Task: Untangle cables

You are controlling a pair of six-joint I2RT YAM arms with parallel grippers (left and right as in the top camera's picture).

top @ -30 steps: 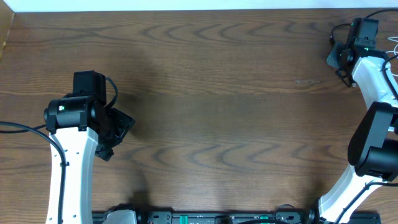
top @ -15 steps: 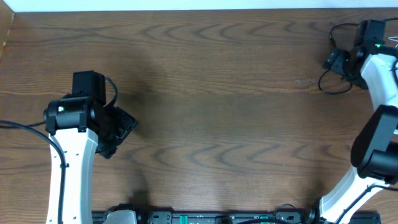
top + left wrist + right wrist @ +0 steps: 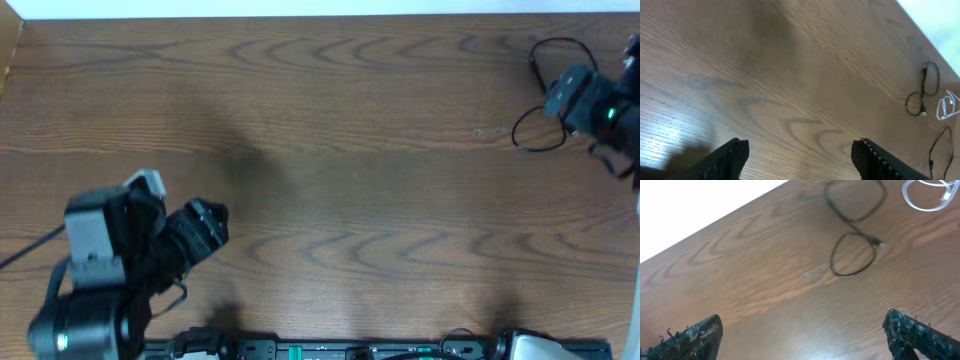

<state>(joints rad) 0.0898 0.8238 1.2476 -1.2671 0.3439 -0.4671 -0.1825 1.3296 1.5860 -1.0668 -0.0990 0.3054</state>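
The black cable (image 3: pixel 516 135) lies loose in loops at the table's far right; it also shows in the left wrist view (image 3: pixel 922 92) and the right wrist view (image 3: pixel 855 255). The white cable (image 3: pixel 925 190) lies coiled beside it, apart from it, and is small in the left wrist view (image 3: pixel 945 107). My right gripper (image 3: pixel 565 92) hovers just right of the black loops, and its jaws (image 3: pixel 802 325) stand wide open with nothing between them. My left gripper (image 3: pixel 205 225) is at the near left, far from both cables, open and empty (image 3: pixel 800 150).
The wooden table (image 3: pixel 350 150) runs to a white far edge (image 3: pixel 300 8). A thin dark wire (image 3: pixel 937 147) trails near the right edge of the left wrist view. The robot's base rail (image 3: pixel 350 350) lines the near edge.
My right gripper opened and drew back to the right, leaving the black cable lying in loops on the table. My left arm rose toward the camera and its gripper shifted slightly right.
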